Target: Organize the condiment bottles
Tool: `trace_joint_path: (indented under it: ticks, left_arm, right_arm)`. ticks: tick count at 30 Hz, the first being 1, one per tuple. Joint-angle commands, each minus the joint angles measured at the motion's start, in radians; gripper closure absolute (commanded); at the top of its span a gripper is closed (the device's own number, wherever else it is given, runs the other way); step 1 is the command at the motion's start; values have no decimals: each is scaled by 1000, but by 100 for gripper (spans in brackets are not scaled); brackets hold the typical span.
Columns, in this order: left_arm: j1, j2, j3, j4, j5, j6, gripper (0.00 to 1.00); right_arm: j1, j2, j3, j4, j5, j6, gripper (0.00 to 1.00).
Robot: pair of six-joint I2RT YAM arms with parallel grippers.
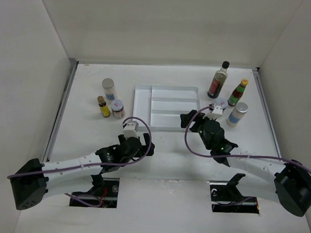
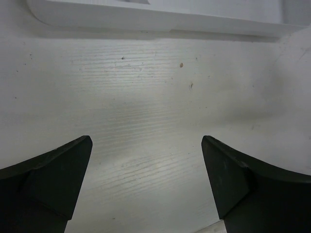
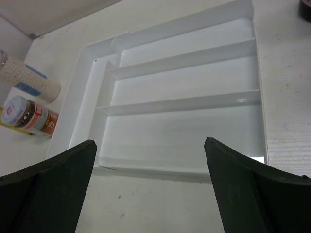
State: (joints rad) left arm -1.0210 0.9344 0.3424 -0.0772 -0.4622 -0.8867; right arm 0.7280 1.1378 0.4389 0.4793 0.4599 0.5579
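Observation:
A white divided tray point(image 1: 166, 107) lies mid-table. To its left stand a silver-capped clear shaker point(image 1: 109, 88), a tiny brown yellow-labelled bottle point(image 1: 103, 106) and a short red-labelled jar point(image 1: 117, 108). To its right stand a tall dark black-capped bottle point(image 1: 218, 80), a green yellow-capped bottle point(image 1: 238, 92), a second shaker point(image 1: 237, 114) and a second short jar point(image 1: 221, 104), partly hidden behind my right wrist. My left gripper point(image 1: 137, 145) is open and empty, low over the table near the tray's front edge. My right gripper point(image 1: 189, 123) is open and empty at the tray's front right corner.
White walls enclose the table at the back and on both sides. The left wrist view shows bare table between the open fingers point(image 2: 53, 179) and the tray edge point(image 2: 146, 19). The right wrist view shows the tray point(image 3: 184, 97), the left shaker point(image 3: 29, 77) and the jar point(image 3: 29, 114).

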Motion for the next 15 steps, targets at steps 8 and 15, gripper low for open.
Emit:
trace_joint_path:
  ticks: [8,15]
  left_arm:
    - [69,-89,278,-50,-205,199,0]
    - [293,39,555,-35,-331,431,0]
  right_arm:
    - [-12,-18,34,-24,51,17,0]
    - [-2,17,49,-5,36,11,0]
